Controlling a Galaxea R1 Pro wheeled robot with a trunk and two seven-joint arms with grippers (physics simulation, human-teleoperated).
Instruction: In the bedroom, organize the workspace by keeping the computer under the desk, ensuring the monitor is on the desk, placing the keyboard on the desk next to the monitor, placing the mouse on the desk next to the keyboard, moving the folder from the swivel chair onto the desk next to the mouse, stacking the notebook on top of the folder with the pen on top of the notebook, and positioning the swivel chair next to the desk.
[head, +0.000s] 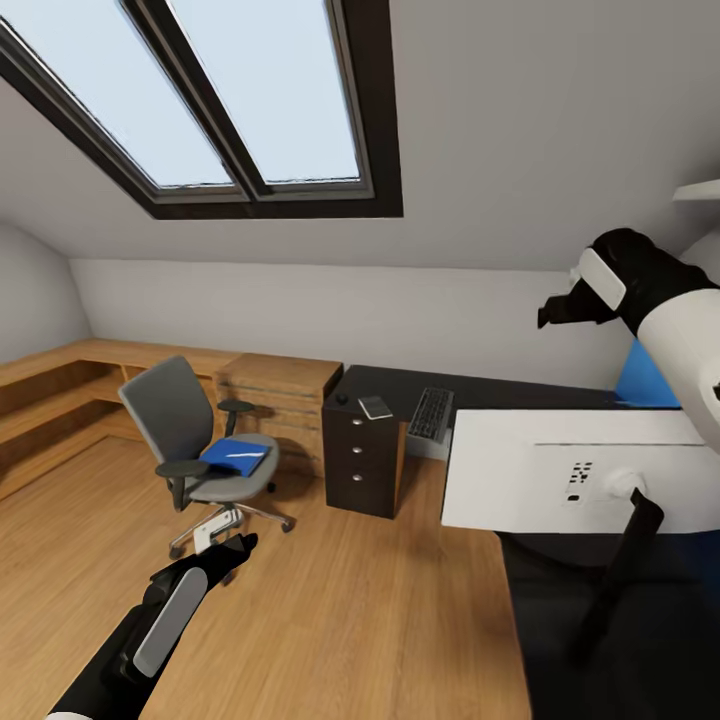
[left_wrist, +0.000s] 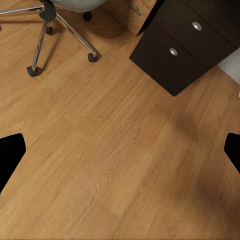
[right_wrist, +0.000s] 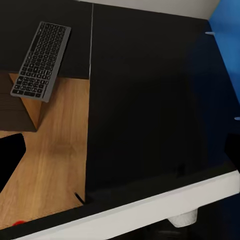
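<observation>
The grey swivel chair (head: 185, 425) stands on the wood floor left of the desk (head: 500, 392). On its seat lies the blue folder (head: 232, 460), with the pale pen (head: 243, 455) across it. On the black desk top are the keyboard (head: 432, 413), the small grey-white notebook (head: 375, 407) and a small dark mouse (head: 342, 398). The monitor (head: 520, 480) shows its white back close by at the right. My left gripper (head: 235, 550) hangs open over the floor near the chair base (left_wrist: 50, 27). My right gripper (head: 560, 305) is open above the desk top (right_wrist: 150, 100), past the keyboard (right_wrist: 40, 60). The computer is out of view.
A black drawer unit (head: 362, 460) (left_wrist: 182, 42) closes the desk's left end. Low light-wood cabinets (head: 280, 390) run along the back wall to the left corner. A blue panel (right_wrist: 227, 50) backs the desk. Skylights (head: 230, 90) sit in the sloped ceiling.
</observation>
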